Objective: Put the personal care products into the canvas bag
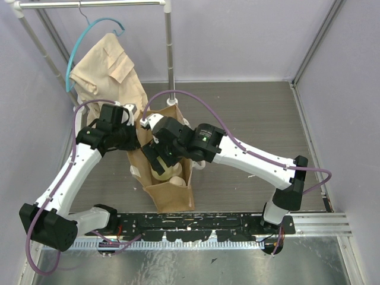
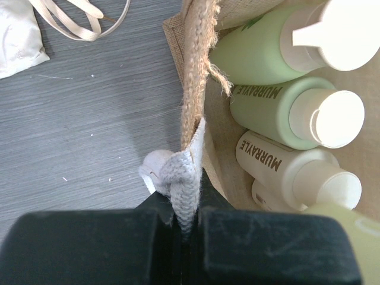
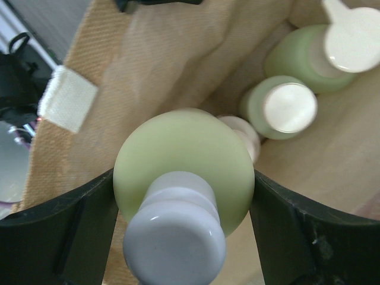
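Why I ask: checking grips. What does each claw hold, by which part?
Left claw: canvas bag, by its strap. Right claw: green bottle, round its body.

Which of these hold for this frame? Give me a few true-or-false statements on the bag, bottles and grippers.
1. The right gripper holds a green bottle at the mouth of the bag. True.
2. The left gripper is open and touches nothing. False: it is shut on the bag's white strap.
3. Several other bottles already lie inside the bag. True.
4. The shirt lies folded on the table. False: it hangs from a teal hanger on a rack.
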Tool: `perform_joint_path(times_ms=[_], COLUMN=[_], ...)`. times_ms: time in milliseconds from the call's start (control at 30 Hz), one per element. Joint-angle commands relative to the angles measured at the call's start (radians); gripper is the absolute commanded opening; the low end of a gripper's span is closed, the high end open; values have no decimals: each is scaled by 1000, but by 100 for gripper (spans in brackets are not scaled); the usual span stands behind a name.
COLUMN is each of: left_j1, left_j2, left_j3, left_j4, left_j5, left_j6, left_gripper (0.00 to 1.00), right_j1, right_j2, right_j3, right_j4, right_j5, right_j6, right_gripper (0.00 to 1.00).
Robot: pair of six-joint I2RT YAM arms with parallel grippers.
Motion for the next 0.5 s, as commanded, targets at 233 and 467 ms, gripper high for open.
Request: perform_joint_path(times_ms=[233,467], left_j1=[9,9], left_j2=[-27,-31], left_j3=[71,91], left_j4=[26,-6], left_j5=[-19,-19], left_j6=[27,34], left_gripper=[0,0], right_j1=[17,16], right_j2=[-89,-75], right_j3=[12,-84], right_j4=[301,338], right_j5=[-68,-29], right_j6=[35,31], right_gripper=[1,1])
